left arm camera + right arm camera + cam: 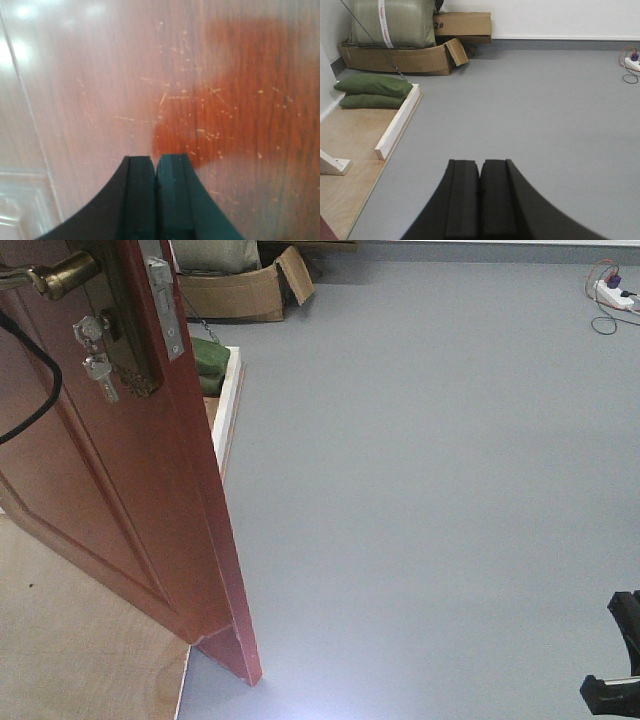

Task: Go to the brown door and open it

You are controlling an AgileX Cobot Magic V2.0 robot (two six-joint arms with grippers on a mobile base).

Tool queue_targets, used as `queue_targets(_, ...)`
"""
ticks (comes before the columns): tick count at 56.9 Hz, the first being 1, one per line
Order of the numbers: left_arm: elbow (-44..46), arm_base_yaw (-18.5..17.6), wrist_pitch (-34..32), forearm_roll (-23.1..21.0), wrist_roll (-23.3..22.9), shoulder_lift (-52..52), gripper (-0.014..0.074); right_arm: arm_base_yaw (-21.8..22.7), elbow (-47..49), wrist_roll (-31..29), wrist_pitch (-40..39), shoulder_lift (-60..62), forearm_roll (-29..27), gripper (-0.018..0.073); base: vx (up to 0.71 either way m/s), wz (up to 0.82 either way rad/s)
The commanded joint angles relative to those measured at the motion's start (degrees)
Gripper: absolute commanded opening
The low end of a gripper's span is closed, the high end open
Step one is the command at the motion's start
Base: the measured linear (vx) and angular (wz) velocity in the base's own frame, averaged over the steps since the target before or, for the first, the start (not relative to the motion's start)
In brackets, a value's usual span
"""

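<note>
so the brown door (130, 500) looks pretty much open already imo. in the front view it fills the left side of the frame, standing at an angle so its narrow edge with the steel latch plate (163, 300) faces the camera, and to the right of it there's just grey floor (430, 490). the brass lever handle (60, 275) sits in the upper left corner with the keys (98, 370) dangling just below, and neither gripper is on it. my read is that driving up and unlatching are done. what's left, if anything, is shoving it wider, and i can't tell how wide it's meant to go. the left gripper (155, 162) has its jaws squeezed together with nothing between them, bottom centre of the left wrist view, aimed straight at the door's glossy panel, which fills that whole frame. it's really near the wood, but i can't tell if the tips actually touch. the right gripper (480, 167) also has its jaws closed and empty, bottom centre of its view, pointing out over open floor toward the green bags (372, 85) and cardboard box (405, 57) in the upper left. the door is well off to that side, with only a reddish sliver at the bottom left corner that might be it.
</note>
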State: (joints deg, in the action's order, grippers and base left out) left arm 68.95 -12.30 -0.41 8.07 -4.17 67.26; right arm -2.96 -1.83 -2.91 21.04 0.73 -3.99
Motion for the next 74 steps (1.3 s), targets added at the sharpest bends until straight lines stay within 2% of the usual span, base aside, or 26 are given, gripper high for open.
queue_targets(1, 1.8, -0.1, -4.4, -0.2, -0.1, -1.3, 0.0067, -0.1, -0.2, -0.4, -4.4, 0.3, 0.2, 0.0, 0.0, 0.0)
queue_targets(74, 1.8, -0.1, -4.4, -0.2, -0.1, -1.3, 0.0067, -0.1, -0.2, -0.4, -4.4, 0.3, 0.2, 0.0, 0.02, -0.01)
